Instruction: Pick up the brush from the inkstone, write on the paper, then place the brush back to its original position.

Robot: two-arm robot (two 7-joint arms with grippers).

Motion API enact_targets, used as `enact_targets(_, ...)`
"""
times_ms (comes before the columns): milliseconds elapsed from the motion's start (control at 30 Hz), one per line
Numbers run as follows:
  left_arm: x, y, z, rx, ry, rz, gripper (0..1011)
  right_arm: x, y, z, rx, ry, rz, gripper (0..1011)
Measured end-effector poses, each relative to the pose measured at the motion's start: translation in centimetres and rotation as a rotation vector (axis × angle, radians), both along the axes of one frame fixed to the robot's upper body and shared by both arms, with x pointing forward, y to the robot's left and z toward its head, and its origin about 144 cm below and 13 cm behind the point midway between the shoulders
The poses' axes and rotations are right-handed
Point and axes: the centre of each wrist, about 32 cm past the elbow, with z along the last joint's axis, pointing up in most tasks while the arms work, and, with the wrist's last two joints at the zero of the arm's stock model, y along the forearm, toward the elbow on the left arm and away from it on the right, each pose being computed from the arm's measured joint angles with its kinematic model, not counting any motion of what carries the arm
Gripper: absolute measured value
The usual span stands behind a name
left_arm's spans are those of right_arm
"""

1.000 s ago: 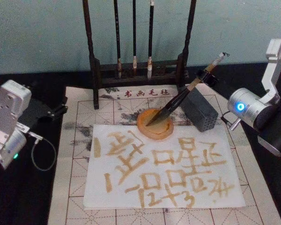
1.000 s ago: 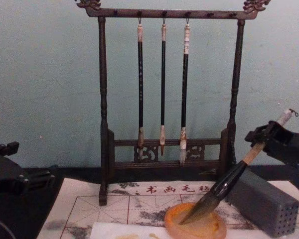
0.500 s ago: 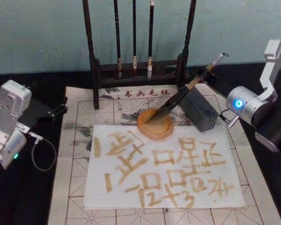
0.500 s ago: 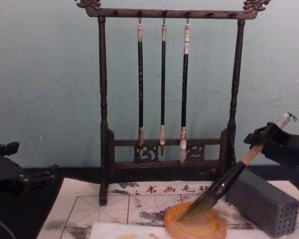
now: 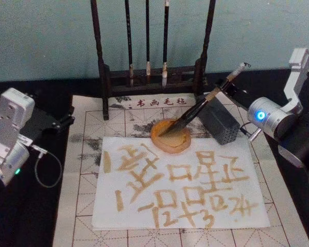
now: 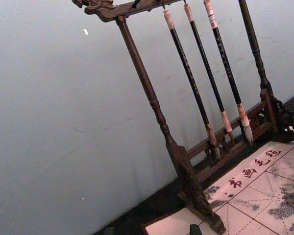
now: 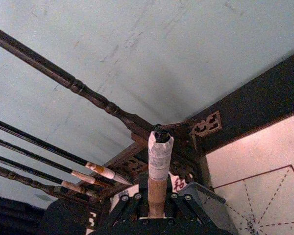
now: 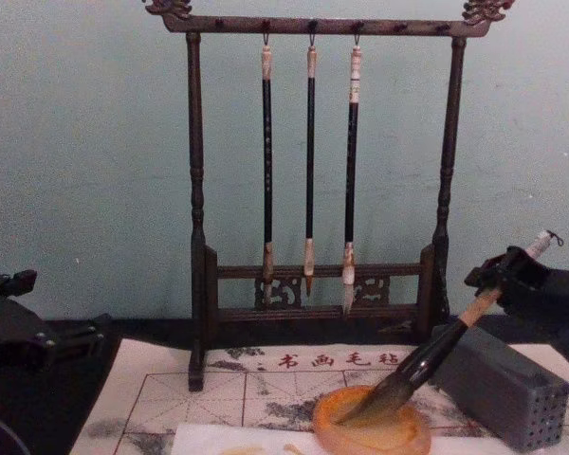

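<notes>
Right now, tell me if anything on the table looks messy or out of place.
The mat has dark ink stains near the dish. Otherwise nothing stands out: the brush leans into the dish, held by the right gripper.

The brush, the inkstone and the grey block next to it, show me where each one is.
brush (image 5: 194, 110), head view, on its black lower shaft.
inkstone (image 5: 170, 144), head view, on its near orange rim.
grey block (image 8: 498, 384), chest view, on its long side face.

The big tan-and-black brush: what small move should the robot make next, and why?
Probably open the right gripper and release: the white paper sheet is already full of writing, the large tan-and-black brush has its tip in the round orange inkstone, its shaft over the grey block.
</notes>
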Motion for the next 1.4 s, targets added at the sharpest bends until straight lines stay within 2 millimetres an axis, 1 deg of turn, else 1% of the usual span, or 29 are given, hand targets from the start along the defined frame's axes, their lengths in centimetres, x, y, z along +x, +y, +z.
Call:
enact_targets(600,0.0,0.0,0.0,0.0,0.0,0.0,1001,0.04,0.02,-0.08,0.003,0.005,-0.003,179)
enact_targets(667,0.0,0.0,0.0,0.0,0.0,0.0,1001,0.04,0.01,-0.08,0.003,0.005,-0.003,192)
enact_targets(733,0.0,0.0,0.0,0.0,0.0,0.0,1001,0.04,0.0,-0.08,0.003,0.005,-0.003,241)
enact_targets(800,0.0,0.0,0.0,0.0,0.0,0.0,1001,0.04,0.0,-0.08,0.003,0.005,-0.003,315)
enact_targets(867,0.0,0.0,0.0,0.0,0.0,0.0,1001,0.03,0.0,-0.08,0.002,0.005,-0.003,346)
enact_targets(900,0.0,0.0,0.0,0.0,0.0,0.0,1001,0.03,0.0,-0.08,0.002,0.005,-0.003,395)
enact_targets(933,0.0,0.0,0.0,0.0,0.0,0.0,1001,0.03,-0.01,-0.08,0.002,0.004,-0.003,414)
enact_targets(1033,0.0,0.0,0.0,0.0,0.0,0.0,1001,0.02,-0.01,-0.08,0.002,0.004,-0.003,533)
enact_targets(1067,0.0,0.0,0.0,0.0,0.0,0.0,1001,0.02,-0.01,-0.08,0.002,0.004,-0.002,544)
enact_targets(1100,0.0,0.0,0.0,0.0,0.0,0.0,1001,0.02,-0.01,-0.08,0.002,0.004,-0.002,594)
enact_targets(1200,0.0,0.0,0.0,0.0,0.0,0.0,1001,0.01,-0.01,-0.08,0.002,0.004,-0.002,674)
enact_targets(1233,0.0,0.0,0.0,0.0,0.0,0.0,1001,0.01,-0.01,-0.08,0.002,0.004,-0.002,731)
enact_targets(1300,0.0,0.0,0.0,0.0,0.0,0.0,1001,0.0,-0.01,-0.09,0.002,0.004,-0.002,769)
enact_targets(1367,0.0,0.0,0.0,0.0,0.0,0.0,1001,0.0,-0.01,-0.09,0.002,0.004,-0.002,843)
enact_targets(1400,0.0,0.0,0.0,0.0,0.0,0.0,1001,0.0,-0.01,-0.09,0.002,0.004,-0.002,861)
